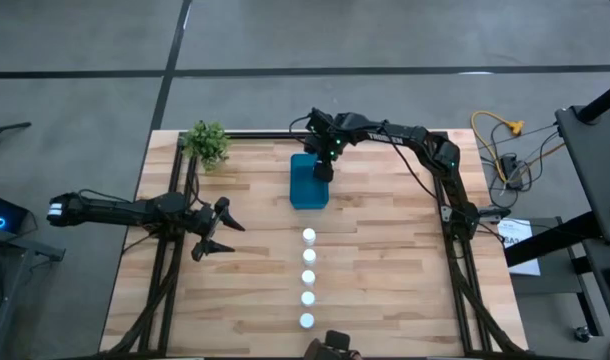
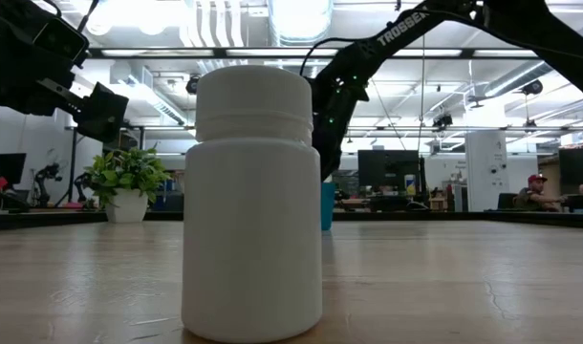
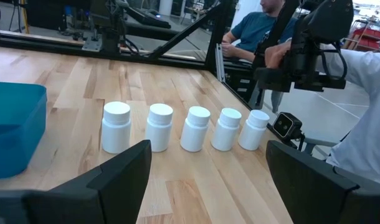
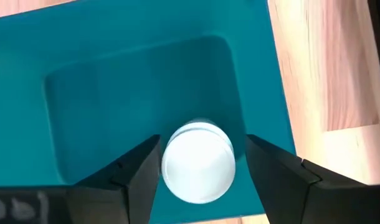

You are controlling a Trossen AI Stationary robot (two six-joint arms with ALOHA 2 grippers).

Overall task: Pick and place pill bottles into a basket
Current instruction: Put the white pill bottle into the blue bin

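Note:
The teal basket [image 1: 308,182] stands at the table's far middle; it also shows in the left wrist view [image 3: 12,130]. My right gripper [image 1: 323,165] hangs over it, pointing down, open. One white pill bottle [image 4: 198,163] is inside the basket, cap up, between the two spread fingers, with a gap beside one finger. Several more pill bottles stand upright in a row [image 1: 308,278] from the basket toward the near edge; they also show in the left wrist view [image 3: 195,127]. My left gripper [image 1: 213,230] is open and empty, left of the row.
A small green plant [image 1: 206,142] stands at the far left corner. The nearest bottle [image 2: 251,205] fills the low view. Dark frame rails run along the table's left and right sides. People sit beyond the table [image 3: 258,31]. Bare wood lies left and right of the row.

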